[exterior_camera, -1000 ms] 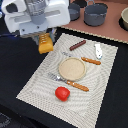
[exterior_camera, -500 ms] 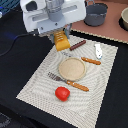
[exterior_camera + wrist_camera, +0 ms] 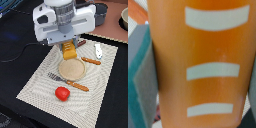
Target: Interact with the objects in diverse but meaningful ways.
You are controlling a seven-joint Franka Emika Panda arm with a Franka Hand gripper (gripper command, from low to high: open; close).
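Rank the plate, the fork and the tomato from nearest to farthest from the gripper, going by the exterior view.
1. Plate, just below the gripper in the picture.
2. Fork, along the plate's near edge.
3. Tomato, farthest, at the placemat's near side.

1. A dark tabletop [image 3: 20, 55] fills most of the exterior view, with a lighter brown surface [image 3: 112, 30] across the upper right of the frame.
2. A pale woven placemat [image 3: 45, 82] lies at an angle on the dark top, covering the centre of the frame.
3. A round tan plate [image 3: 72, 70] sits at the placemat's middle.
4. An orange-handled fork [image 3: 70, 82] lies just below the plate, an orange-handled knife [image 3: 91, 61] to the plate's upper right.
5. A red tomato [image 3: 62, 93] rests on the mat, lower centre.
6. A small white-and-blue piece [image 3: 98, 50] lies near the mat's upper right edge.
7. A grey pot [image 3: 101, 14] stands at the top of the frame.
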